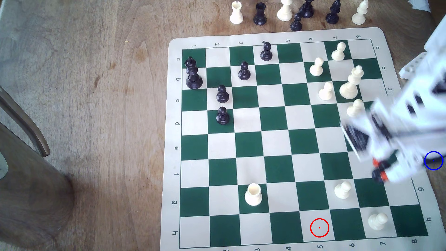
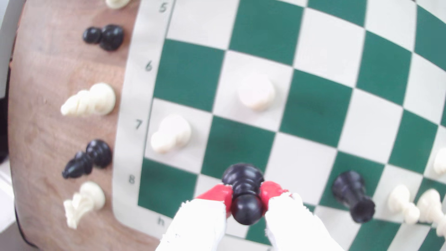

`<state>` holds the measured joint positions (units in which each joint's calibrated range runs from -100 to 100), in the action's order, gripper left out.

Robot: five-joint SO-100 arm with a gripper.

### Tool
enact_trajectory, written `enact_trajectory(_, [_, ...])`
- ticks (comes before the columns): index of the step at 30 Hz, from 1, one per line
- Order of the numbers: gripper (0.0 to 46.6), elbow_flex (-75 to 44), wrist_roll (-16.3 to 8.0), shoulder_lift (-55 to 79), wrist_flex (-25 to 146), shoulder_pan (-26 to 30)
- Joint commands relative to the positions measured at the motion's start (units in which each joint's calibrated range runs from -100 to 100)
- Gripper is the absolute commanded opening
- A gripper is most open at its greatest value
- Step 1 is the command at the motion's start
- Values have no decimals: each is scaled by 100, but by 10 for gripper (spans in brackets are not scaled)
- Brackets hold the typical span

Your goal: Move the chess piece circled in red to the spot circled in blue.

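Pawn [image 2: 245, 193] between gripper [image 2: 246, 195] pads

The blurred pincer [image 1: 380, 171] seemingly holds a black pawn [image 1: 377, 174] near the blue ring [image 1: 433, 160].

The arm [image 1: 410, 115] is white plastic with black parts. Its gripper [image 2: 246, 193] has two white fingers [image 2: 200, 222] tipped with red pads [image 2: 217, 193].

A green-and-cream chess mat [image 1: 173, 135] lies on a wooden table [image 1: 84, 96] — black king [image 1: 193, 73] and white rook [image 1: 253, 194] standing on it.
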<state>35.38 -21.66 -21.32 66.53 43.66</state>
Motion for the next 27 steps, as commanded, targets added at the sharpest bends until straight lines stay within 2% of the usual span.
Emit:
enact_trajectory(1, [2,-410,5,511,-347,699])
enact_trajectory(9, [2,-392,78,460,144,1207])
enact_trajectory(27, [2,1820,-63,-1560,210,1856])
